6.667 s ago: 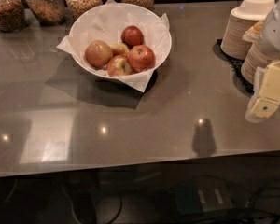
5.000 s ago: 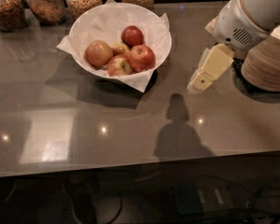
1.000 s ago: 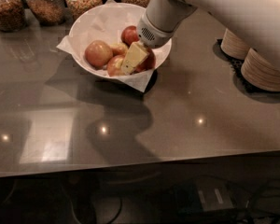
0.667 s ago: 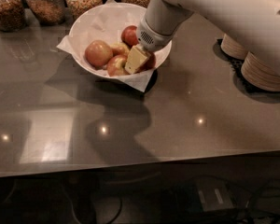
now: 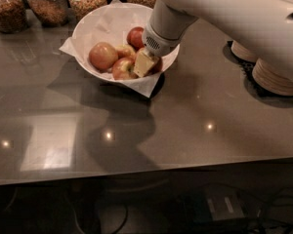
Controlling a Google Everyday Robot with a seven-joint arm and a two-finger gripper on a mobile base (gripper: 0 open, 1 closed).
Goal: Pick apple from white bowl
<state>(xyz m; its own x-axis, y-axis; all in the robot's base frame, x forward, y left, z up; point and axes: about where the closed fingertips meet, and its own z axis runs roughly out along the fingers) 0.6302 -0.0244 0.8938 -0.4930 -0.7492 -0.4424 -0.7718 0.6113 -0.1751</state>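
Note:
The white bowl (image 5: 86,25), lined with crumpled white paper, stands on the grey table at the back centre. It holds several apples. The large bright-red apple (image 5: 158,66) lies at the bowl's right front and is mostly hidden behind my gripper; only its red right edge shows. My gripper (image 5: 145,62) reaches down into the bowl from the upper right, its cream tip right at that apple. A smaller dark red apple (image 5: 135,36) lies behind it. A yellowish blushed apple (image 5: 102,56) lies to the left.
Several glass jars of grains (image 5: 48,4) line the back edge. Stacks of beige paper bowls (image 5: 276,76) stand at the right, under my arm. Another streaked apple (image 5: 121,68) lies at the bowl's front. The table's front edge runs across the lower frame.
The arm swung in from the right side to over the bowl. Over the last second the gripper settled slightly lower onto the bright-red apple.

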